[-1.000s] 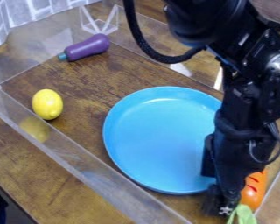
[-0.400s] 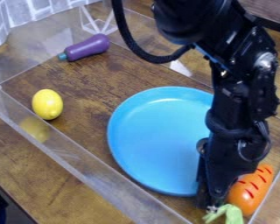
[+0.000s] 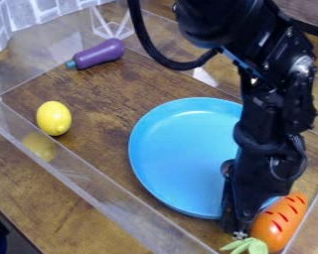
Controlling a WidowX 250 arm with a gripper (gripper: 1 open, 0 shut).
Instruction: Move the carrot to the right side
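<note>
The carrot [image 3: 281,222], orange with dark grooves and a green top, lies on the wood at the bottom right, just off the rim of the blue plate [image 3: 175,149]. My black gripper [image 3: 250,213] points straight down at the carrot's left side. Its fingers press against the carrot, and their tips are partly lost against the dark arm. The carrot's leafy end [image 3: 241,245] sticks out below the gripper.
A yellow lemon [image 3: 53,118] sits at the left and a purple eggplant [image 3: 98,54] at the back left. A clear plastic wall [image 3: 69,174] runs along the front left edge. The arm stands over the plate's right half.
The gripper has closed in on the carrot, which has tilted and shows more of its body. The blue plate has slid slightly to the right. The arm moved a little to the left.
</note>
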